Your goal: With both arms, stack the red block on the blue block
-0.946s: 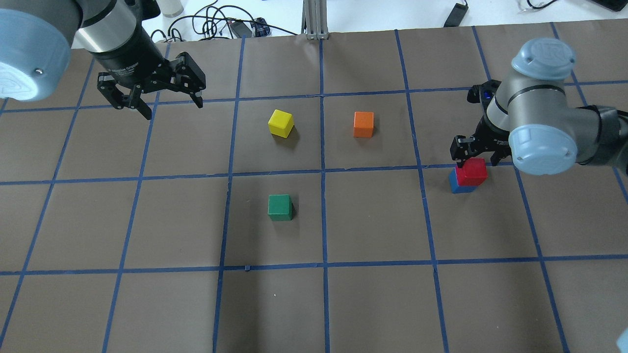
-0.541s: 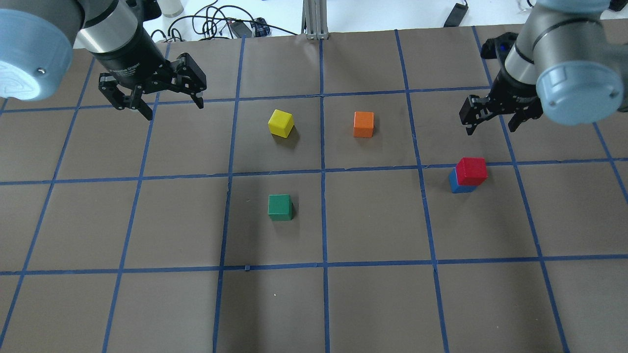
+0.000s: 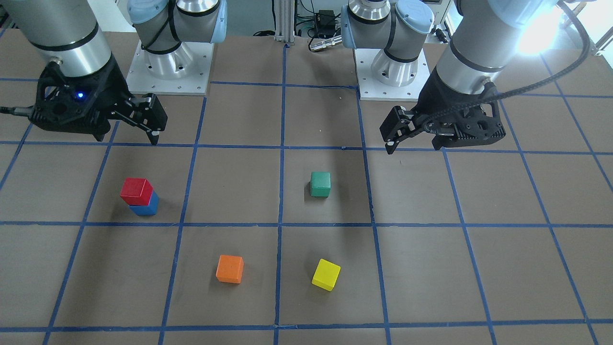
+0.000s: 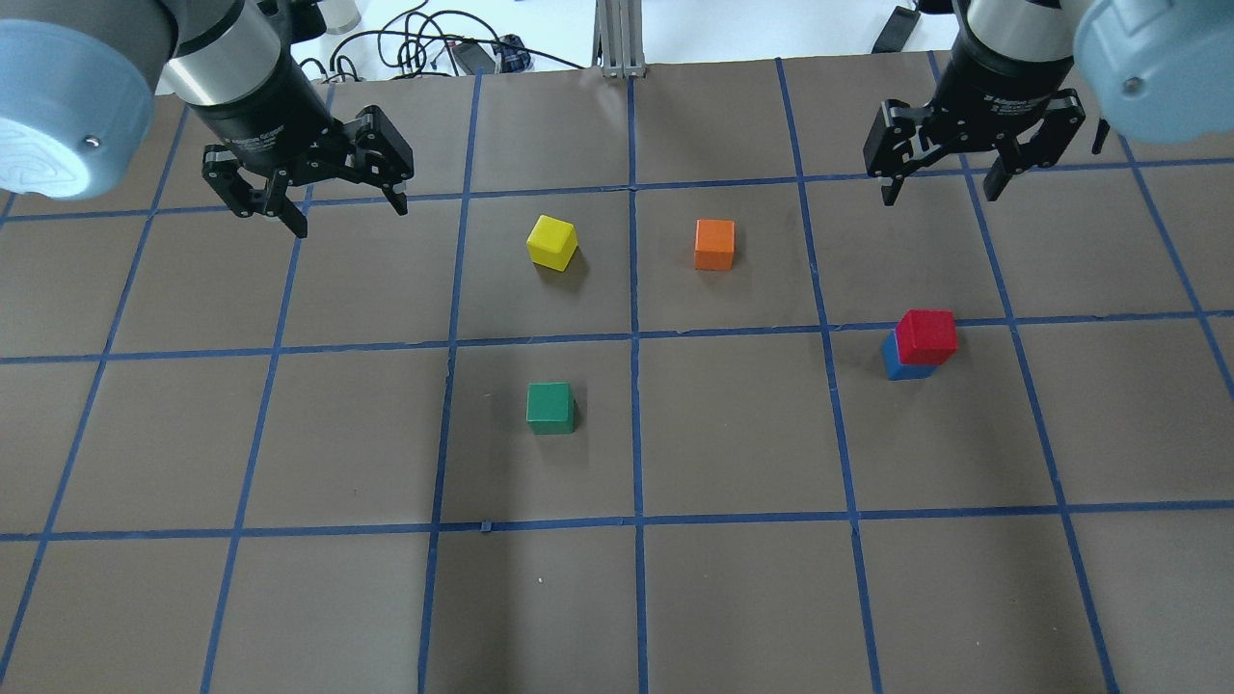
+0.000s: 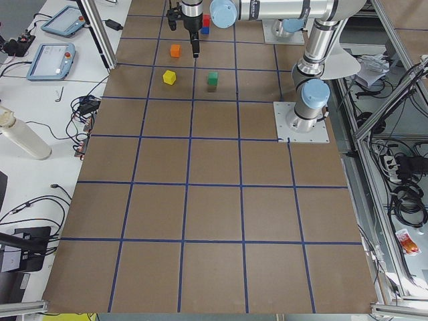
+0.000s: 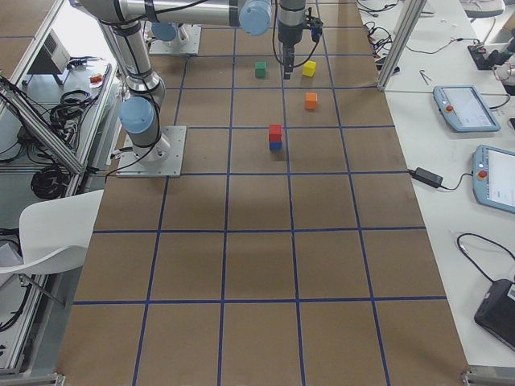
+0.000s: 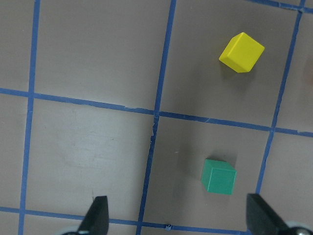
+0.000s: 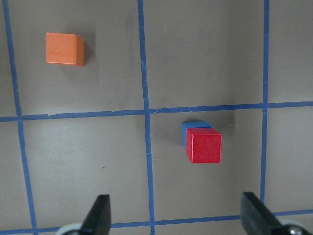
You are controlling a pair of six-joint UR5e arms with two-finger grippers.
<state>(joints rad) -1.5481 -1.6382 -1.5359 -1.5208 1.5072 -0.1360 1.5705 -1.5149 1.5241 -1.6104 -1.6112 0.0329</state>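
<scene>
The red block (image 4: 926, 335) sits on top of the blue block (image 4: 901, 366), slightly offset, on the table's right side. The stack also shows in the front-facing view, red block (image 3: 136, 190) on blue block (image 3: 145, 209), and in the right wrist view, red block (image 8: 204, 145) on blue block (image 8: 194, 128). My right gripper (image 4: 940, 193) is open and empty, raised and well beyond the stack towards the far edge. My left gripper (image 4: 349, 217) is open and empty above the far left of the table.
A yellow cube (image 4: 551, 241) and an orange cube (image 4: 714, 244) lie in the far middle squares. A green cube (image 4: 549, 407) lies nearer, left of centre. Cables (image 4: 424, 43) lie beyond the table's far edge.
My right gripper has lifted off the red block and moved away towards the far edge. The red block stays on the blue block. The left gripper has hardly moved.
</scene>
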